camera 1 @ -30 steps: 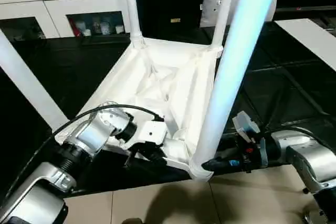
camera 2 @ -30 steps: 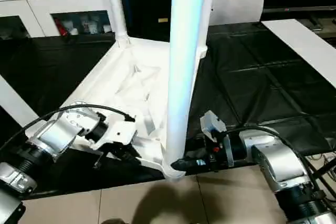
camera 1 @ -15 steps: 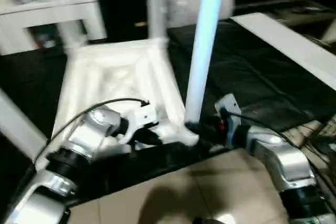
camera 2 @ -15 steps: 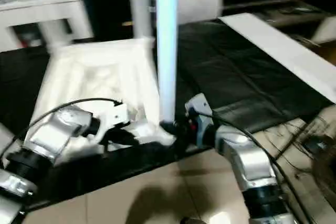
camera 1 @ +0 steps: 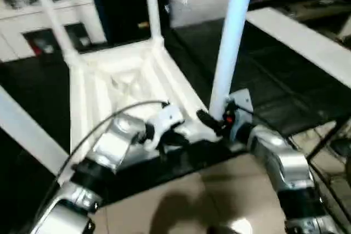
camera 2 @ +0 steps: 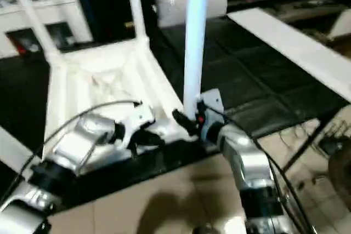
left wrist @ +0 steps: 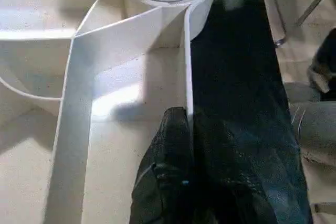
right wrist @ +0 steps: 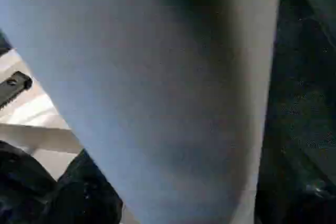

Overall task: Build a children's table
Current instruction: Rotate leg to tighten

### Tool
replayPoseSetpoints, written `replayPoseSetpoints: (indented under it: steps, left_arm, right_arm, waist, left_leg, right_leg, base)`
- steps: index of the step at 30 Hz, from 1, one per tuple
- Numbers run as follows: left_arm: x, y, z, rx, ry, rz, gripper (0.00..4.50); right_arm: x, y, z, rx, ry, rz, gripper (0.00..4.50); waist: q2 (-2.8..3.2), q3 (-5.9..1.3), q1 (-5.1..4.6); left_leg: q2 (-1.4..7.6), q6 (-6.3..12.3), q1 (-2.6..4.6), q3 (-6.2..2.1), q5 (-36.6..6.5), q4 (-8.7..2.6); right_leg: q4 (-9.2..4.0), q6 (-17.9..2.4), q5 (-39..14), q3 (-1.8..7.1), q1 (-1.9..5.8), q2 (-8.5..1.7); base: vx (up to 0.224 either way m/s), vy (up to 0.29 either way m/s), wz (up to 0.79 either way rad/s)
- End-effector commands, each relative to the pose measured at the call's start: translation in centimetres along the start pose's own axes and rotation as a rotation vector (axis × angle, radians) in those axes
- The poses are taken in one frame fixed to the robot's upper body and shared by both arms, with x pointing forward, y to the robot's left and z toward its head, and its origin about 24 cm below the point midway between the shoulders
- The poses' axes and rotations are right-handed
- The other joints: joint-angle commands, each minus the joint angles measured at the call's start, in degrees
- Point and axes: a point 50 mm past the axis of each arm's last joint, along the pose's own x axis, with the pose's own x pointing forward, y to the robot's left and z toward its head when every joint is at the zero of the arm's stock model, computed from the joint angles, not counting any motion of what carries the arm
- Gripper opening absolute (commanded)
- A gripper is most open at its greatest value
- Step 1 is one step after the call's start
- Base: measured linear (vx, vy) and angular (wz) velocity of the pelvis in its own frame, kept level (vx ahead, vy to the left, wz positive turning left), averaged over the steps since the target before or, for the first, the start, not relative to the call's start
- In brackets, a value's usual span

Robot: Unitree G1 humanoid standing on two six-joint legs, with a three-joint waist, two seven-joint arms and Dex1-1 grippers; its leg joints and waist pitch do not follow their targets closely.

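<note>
Since one second ago the head camera has swung, so the whole scene sits differently in both eye views; this is a camera shift. In the same interval the right gripper (camera 1: 207, 121) has changed its approach: earlier it reached in from the right, level with the near-right corner socket; now its arm comes up from the near side and its black fingers lie at the base of the near-right leg (camera 1: 230, 42). The frames do not settle whether these jaws clamp the leg or stand slightly off it. In the right wrist view the leg's tube (right wrist: 157, 93) stands directly in front of the camera.

The left gripper (left wrist: 184, 124) remains on the tabletop's near edge wall, jaws pressed together and pinching that thin wall, with one finger (left wrist: 168, 150) inside the rim.

The tabletop (camera 1: 126, 75) lies upside down on the black surface (camera 1: 263, 75), ribbed underside up, long axis running from near to far. Legs stand upright in the corner sockets: the near-right leg, the far-right leg (camera 1: 152, 4) and the far-left leg (camera 1: 49, 12). Each long axis is close to vertical, pointing up and out of the eye views. A fourth white tube (camera 1: 27, 135) slants across the left edge; its socket is hidden.

Far left, a white cabinet (camera 1: 55, 9) holds small, blurred items behind its doors.
</note>
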Motion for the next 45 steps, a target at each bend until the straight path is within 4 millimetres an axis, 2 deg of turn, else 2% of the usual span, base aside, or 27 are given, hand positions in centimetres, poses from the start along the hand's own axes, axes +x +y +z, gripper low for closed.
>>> replayPoseSetpoints:
  steps: [1, 2, 3, 5, 6, 7, 8, 9, 10, 11, 12, 13, 14, 16, 17, 19, 20, 24, 25, 26, 29, 34, 38, 41, 42, 43, 45]
  left_arm:
    - [0.2, -0.3, 0.5, 0.034, -0.014, -0.031, 0.0]
    - [-0.1, 0.0, 0.3, 0.037, -0.005, -0.021, 0.0]
    - [-0.1, 0.0, 0.3, 0.038, -0.003, -0.02, 0.0]
    - [-0.3, 0.1, 0.1, 0.047, 0.006, -0.021, 0.0]
    - [-0.5, 0.2, 0.0, 0.058, 0.015, -0.025, 0.0]
    - [-0.5, 0.3, 0.0, 0.066, 0.019, -0.029, 0.0]
    - [-0.7, 0.3, -0.1, 0.091, 0.023, -0.048, 0.0]
    - [-0.8, 0.3, -0.1, 0.113, 0.027, -0.068, 0.0]
    - [-0.9, 0.2, -0.2, 0.136, 0.03, -0.088, 0.0]
    - [-1.0, 0.0, -0.2, 0.172, 0.038, -0.122, 0.0]
    - [-1.1, -0.1, -0.4, 0.206, 0.048, -0.157, 0.0]
    - [-1.2, -0.2, -0.4, 0.225, 0.057, -0.179, 0.0]
    - [-1.3, -0.3, -0.6, 0.249, 0.078, -0.208, 0.0]
    - [-1.5, -0.5, -0.9, 0.299, 0.12, -0.27, 0.0]
    - [-1.6, -0.6, -1.0, 0.312, 0.128, -0.289, 0.0]
    - [-1.8, -0.8, -1.1, 0.331, 0.139, -0.339, 0.0]
    - [-1.8, -0.9, -1.1, 0.341, 0.142, -0.367, 0.0]
    - [-2.0, -1.6, -1.1, 0.387, 0.149, -0.473, 0.0]
    - [-2.0, -1.7, -1.1, 0.396, 0.154, -0.49, 0.0]
    - [-2.0, -1.7, -1.2, 0.404, 0.158, -0.502, 0.0]
    - [-2.0, -1.8, -1.2, 0.42, 0.172, -0.525, 0.0]
    - [-1.9, -1.8, -1.3, 0.42, 0.173, -0.527, 0.0]
    - [-2.0, -1.9, -1.4, 0.417, 0.172, -0.536, 0.0]
    - [-2.1, -1.9, -1.5, 0.414, 0.174, -0.538, 0.0]
    - [-2.2, -1.8, -1.6, 0.412, 0.177, -0.539, 0.0]
    - [-2.2, -1.8, -1.6, 0.412, 0.177, -0.539, 0.0]
    - [-2.2, -1.8, -1.7, 0.41, 0.178, -0.539, 0.0]
  right_arm:
    - [-0.4, 0.2, -0.3, -0.016, 0.006, 0.046, 3.5]
    - [-1.0, 0.0, -0.3, -0.028, 0.003, 0.072, 3.6]
    - [-1.2, 0.0, -0.3, -0.03, 0.001, 0.081, 3.6]
    - [-1.9, -0.4, -0.1, -0.045, -0.005, 0.107, 3.87]
    - [-2.6, -0.7, 0.1, -0.06, -0.009, 0.129, 3.92]
    - [-2.9, -0.9, 0.2, -0.068, -0.011, 0.139, 3.92]
    - [-3.5, -1.2, 0.4, -0.085, -0.01, 0.165, 4.1]
    - [-3.9, -1.4, 0.5, -0.1, -0.005, 0.187, 4.1]
    - [-4.1, -1.5, 0.5, -0.115, 0.003, 0.205, 4.2]
    - [-4.5, -1.6, 0.6, -0.142, 0.02, 0.233, 4.27]
    - [-4.9, -1.8, 0.6, -0.174, 0.044, 0.265, 4.32]
    - [-5.1, -1.8, 0.5, -0.192, 0.062, 0.286, 4.41]
    - [-5.4, -1.9, 0.5, -0.215, 0.087, 0.326, 4.41]
    - [-6.0, -1.6, 0.6, -0.243, 0.116, 0.437, 4.41]
    - [-6.1, -1.5, 0.7, -0.249, 0.121, 0.469, 4.41]
    - [-6.2, -1.3, 0.8, -0.243, 0.132, 0.543, 4.41]
    - [-6.2, -1.2, 0.8, -0.246, 0.137, 0.573, 4.15]
    - [-6.2, -0.9, 1.0, -0.23, 0.155, 0.691, 4.01]
    - [-6.1, -0.8, 1.0, -0.225, 0.157, 0.719, 3.8]
    - [-6.1, -0.7, 1.1, -0.221, 0.158, 0.74, 3.8]
    - [-5.8, -0.2, 1.0, -0.212, 0.17, 0.802, 3.53]
    - [-5.7, 0.0, 0.8, -0.185, 0.184, 0.843, 3.19]
    - [-5.8, 0.1, 0.5, -0.152, 0.199, 0.882, 2.96]
    - [-5.8, 0.2, 0.4, -0.143, 0.201, 0.89, 2.63]
    - [-5.8, 0.2, 0.4, -0.133, 0.199, 0.894, 2.63]
    - [-5.8, 0.2, 0.4, -0.133, 0.199, 0.894, 2.52]
    - [-5.8, 0.3, 0.3, -0.129, 0.197, 0.897, 2.33]
  waist:
    - [0.07, -3.85, -0.22]
    - [-0.69, -3.58, 0.09]
    - [-1.39, -3.7, 0.26]
    - [-1.13, -4.07, 0.67]
    - [-0.94, -4.44, 1.08]
    - [-0.94, -4.69, 1.22]
    - [-1.35, -4.98, 1.57]
    - [-1.45, -5.12, 1.8]
    - [-1.63, -5.41, 2.25]
    - [-1.57, -5.53, 2.55]
    - [-1.6, -5.45, 2.88]
    - [-1.63, -5.3, 3.13]
    - [-1.85, -4.95, 3.81]
    - [-1.76, -4.83, 4.29]
    - [-1.75, -4.74, 4.36]
    - [-1.71, -4.72, 5.0]
    - [-1.74, -4.71, 5.15]
    - [-2.06, -5.04, 6.03]
    - [-2.32, -5.18, 6.43]
    - [-2.2, -5.18, 6.58]
    - [-2.41, -5.34, 7.32]
    - [-2.83, -5.37, 7.62]
    - [-2.86, -5.46, 7.67]
    - [-2.85, -5.51, 7.74]
    - [-2.57, -5.51, 7.8]
    - [-2.76, -5.51, 7.74]
    - [-2.75, -5.52, 7.77]
  left_leg:
    - [3.48, 2.48, -0.63, -1.19, -20.4, -5.81]
    - [1.96, 1.82, 0.35, -0.08, -18.2, -5.36]
    - [0.99, 2.27, -0.44, 0.57, -14.7, -5.1]
    - [1.23, 3.32, -0.83, 0.76, -10.7, -5.09]
    - [1.86, 4.88, -0.82, 0.83, -6.5, -5.06]
    - [1.88, 5.29, -0.84, 0.77, -4.9, -4.93]
    - [1.69, 7.14, -1.31, 0.8, 0.1, -4.5]
    - [1.51, 7.64, -1.51, 0.87, 1.5, -4.25]
    - [1.25, 9.05, -1.63, 1.12, 4.2, -3.88]
    - [1.18, 9.81, -1.62, 1.15, 5.5, -3.77]
    - [1.19, 10.99, -1.55, 1.36, 6.7, -3.6]
    - [1.1, 11.38, -1.62, 1.47, 6.2, -3.54]
    - [1.09, 10.91, -1.42, 1.82, 3.2, -3.74]
    - [1.31, 9.79, -1.17, 2.01, 0.6, -3.94]
    - [1.4, 9.49, -1.24, 2.01, 0.0, -4.02]
    - [1.71, 8.14, -0.79, 2.15, -2.0, -4.26]
    - [1.82, 7.96, -0.72, 2.22, -2.2, -4.32]
    - [2.08, 8.07, -0.61, 2.28, -0.7, -4.31]
    - [2.23, 8.43, -0.35, 2.38, 0.3, -4.24]
    - [2.25, 8.68, -0.36, 2.38, 0.7, -4.19]
    - [2.42, 8.86, -0.33, 2.48, 2.1, -4.1]
    - [2.26, 6.87, -0.33, 2.57, 0.1, -4.37]
    - [2.22, 6.69, -0.38, 2.6, 0.3, -4.31]
    - [2.23, 6.57, -0.42, 2.6, 0.3, -4.29]
    - [2.23, 6.48, -0.37, 2.57, 0.2, -4.3]
    - [2.17, 6.36, -0.43, 2.63, 0.1, -4.29]
    - [2.19, 6.22, -0.38, 2.63, 0.0, -4.31]
  right_leg:
    - [-3.64, 2.9, -26.5, 4.58, 3.85, -3.65]
    - [-4.73, -0.9, -24.9, 4.89, 2.39, -3.81]
    - [-4.47, -2.6, -26.5, 5.13, 2.83, -3.63]
    - [-3.89, -4.2, -24.2, 5.62, 3.05, -3.74]
    - [-2.86, -6.5, -17.8, 6.19, 2.85, -3.42]
    - [-2.43, -7.3, -15.4, 6.32, 2.99, -3.38]
    - [-1.49, -9.0, -9.8, 6.82, 3.26, -3.24]
    - [-1.0, -9.4, -8.2, 7.04, 3.43, -3.28]
    - [-0.43, -10.2, -5.6, 7.32, 3.43, -3.31]
    - [-0.28, -10.4, -4.8, 7.28, 3.41, -3.31]
    - [-0.21, -10.8, -4.4, 7.32, 3.1, -3.23]
    - [-0.38, -10.7, -5.4, 7.29, 3.0, -3.2]
    - [-0.91, -9.7, -10.8, 7.33, 2.89, -3.19]
    - [-1.43, -8.3, -15.8, 7.35, 2.8, -3.25]
    - [-1.48, -8.0, -16.8, 7.3, 2.84, -3.23]
    - [-1.78, -7.4, -19.1, 7.3, 2.63, -3.13]
    - [-1.79, -7.4, -19.2, 7.39, 2.55, -3.17]
    - [-1.0, -8.8, -16.1, 7.75, 2.39, -3.08]
    - [-0.69, -9.4, -14.7, 7.92, 2.2, -3.07]
    - [-0.54, -9.8, -14.1, 7.98, 2.13, -3.05]
    - [-0.26, -10.4, -12.5, 8.09, 2.04, -3.14]
    - [-0.57, -9.8, -14.5, 8.16, 2.3, -3.15]
    - [-0.44, -10.1, -13.7, 8.16, 2.28, -3.1]
    - [-0.42, -10.1, -13.3, 8.15, 2.34, -3.07]
    - [-0.43, -10.2, -13.4, 8.14, 2.32, -3.09]
    - [-0.53, -10.0, -13.6, 8.12, 2.36, -3.04]
    - [-0.55, -10.0, -13.8, 8.11, 2.32, -3.04]
  base:
    - [0.054, 0.029, 0.17]
    - [0.054, 0.029, 0.17]
    - [0.0, 0.0, 0.0]
    - [0.029, 0.011, 0.03]
    - [0.063, 0.017, 0.07]
    - [0.094, 0.019, 0.08]
    - [0.061, 0.006, 0.04]
    - [0.051, 0.002, -0.02]
    - [0.0, 0.0, 0.0]
    - [0.0, 0.0, 0.0]
    - [0.0, 0.0, 0.0]
    - [0.0, 0.0, 0.0]
    - [0.0, 0.0, 0.0]
    - [0.0, 0.0, 0.0]
    - [0.0, 0.0, 0.0]
    - [0.0, 0.0, 0.0]
    - [0.0, 0.0, 0.0]
    - [0.0, 0.0, 0.0]
    - [0.0, 0.0, 0.0]
    - [0.0, 0.0, 0.0]
    - [0.0, 0.0, 0.0]
    - [0.0, 0.0, 0.0]
    - [0.0, 0.0, 0.0]
    - [0.0, 0.0, 0.0]
    - [0.0, 0.0, 0.0]
    - [0.0, 0.0, 0.0]
    - [0.0, 0.0, 0.0]
